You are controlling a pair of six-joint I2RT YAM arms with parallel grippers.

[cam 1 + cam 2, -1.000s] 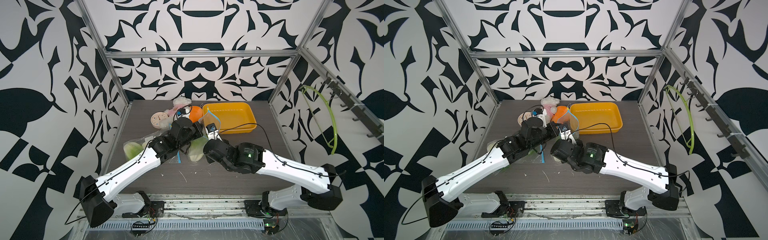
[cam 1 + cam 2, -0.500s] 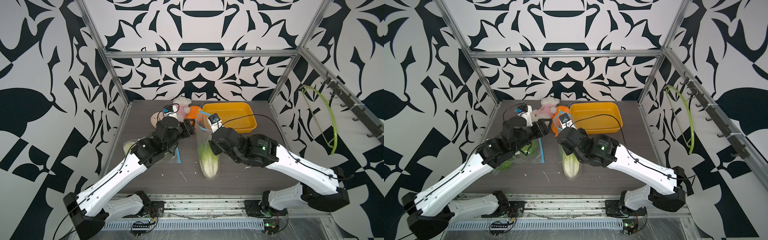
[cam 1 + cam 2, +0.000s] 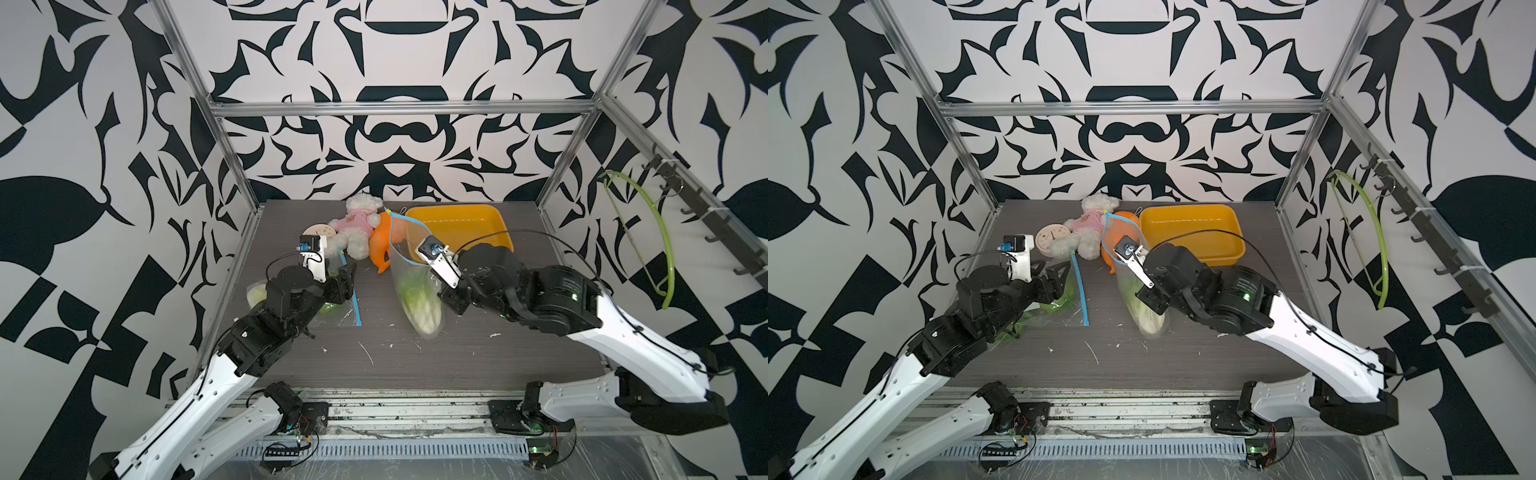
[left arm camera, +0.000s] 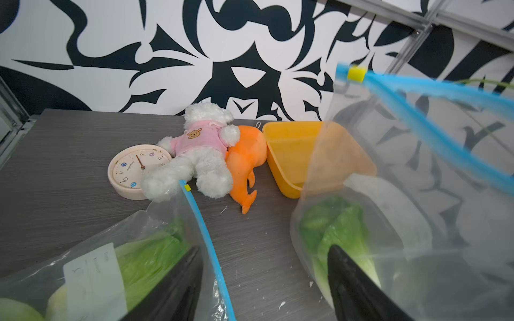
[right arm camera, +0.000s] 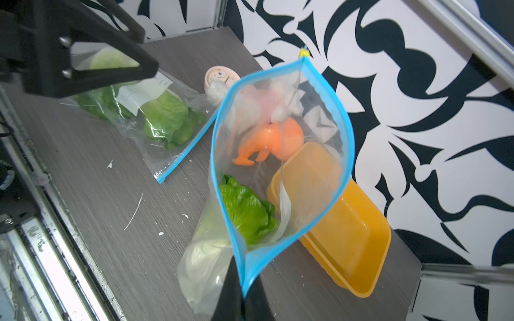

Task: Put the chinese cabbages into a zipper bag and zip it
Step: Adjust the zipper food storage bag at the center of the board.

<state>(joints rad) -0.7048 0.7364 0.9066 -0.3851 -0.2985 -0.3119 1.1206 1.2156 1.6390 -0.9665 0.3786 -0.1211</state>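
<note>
cabbage (image 3: pixel 422 311), white stem and frilly green tip, stands steeply in bag (image 3: pixel 401 257), stem down; right jaws clenched on bag, left jaws released.

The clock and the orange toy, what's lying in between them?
A white teddy bear in a pink shirt lies between the clock and the orange toy; the left wrist view shows it plainly.
</note>
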